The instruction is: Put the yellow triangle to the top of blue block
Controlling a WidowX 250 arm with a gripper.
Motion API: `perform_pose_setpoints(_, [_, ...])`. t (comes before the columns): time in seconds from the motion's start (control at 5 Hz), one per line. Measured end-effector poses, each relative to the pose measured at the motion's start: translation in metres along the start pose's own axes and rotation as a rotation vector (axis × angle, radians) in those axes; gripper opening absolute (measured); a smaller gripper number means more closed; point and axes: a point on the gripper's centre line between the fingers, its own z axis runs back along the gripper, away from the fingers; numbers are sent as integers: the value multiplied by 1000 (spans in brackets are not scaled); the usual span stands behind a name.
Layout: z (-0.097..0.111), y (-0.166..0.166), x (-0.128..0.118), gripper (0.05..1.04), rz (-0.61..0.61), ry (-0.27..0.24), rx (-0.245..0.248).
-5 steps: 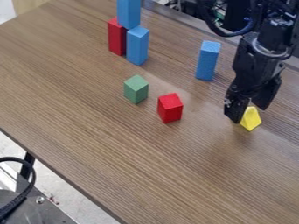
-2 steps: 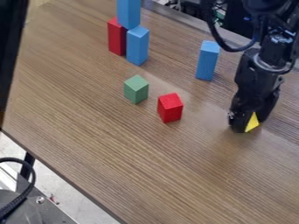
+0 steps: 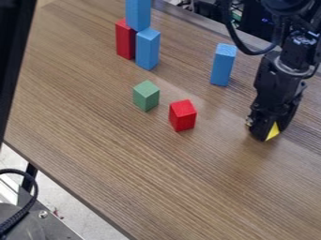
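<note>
The black gripper [image 3: 271,133] is low over the table at the right, with its fingers shut on the yellow triangle [image 3: 273,131]. The near finger covers much of the triangle, and part of its yellow face shows between the two fingers. A blue block [image 3: 222,64] stands upright by itself, up and to the left of the gripper. Farther left, another upright blue block [image 3: 148,49] stands beside a red one, and a third blue block [image 3: 138,14] sits above them, cut off by the top edge.
A red block [image 3: 182,115] and a green block [image 3: 146,95] lie left of the gripper on the wooden table [image 3: 156,168]. The tall red block [image 3: 125,40] is at the upper left. A dark upright shape [image 3: 11,56] crosses the left edge.
The gripper has come down around the triangle and its fingers have drawn together on it. The triangle has shifted slightly. A dark shape has entered at the left edge.
</note>
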Motion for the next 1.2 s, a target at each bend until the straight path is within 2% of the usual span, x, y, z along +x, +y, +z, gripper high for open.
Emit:
perform_pose_setpoints(0.4, [68,-11,14,560,150,67,-177])
perform_pose_setpoints(0.6, [81,-12,27,560,210,78,-211])
perform_pose_setpoints(1.0, [111,-24,69,560,357,44,-298])
perform_pose_setpoints(1.2, [119,-27,85,560,422,17,-304])
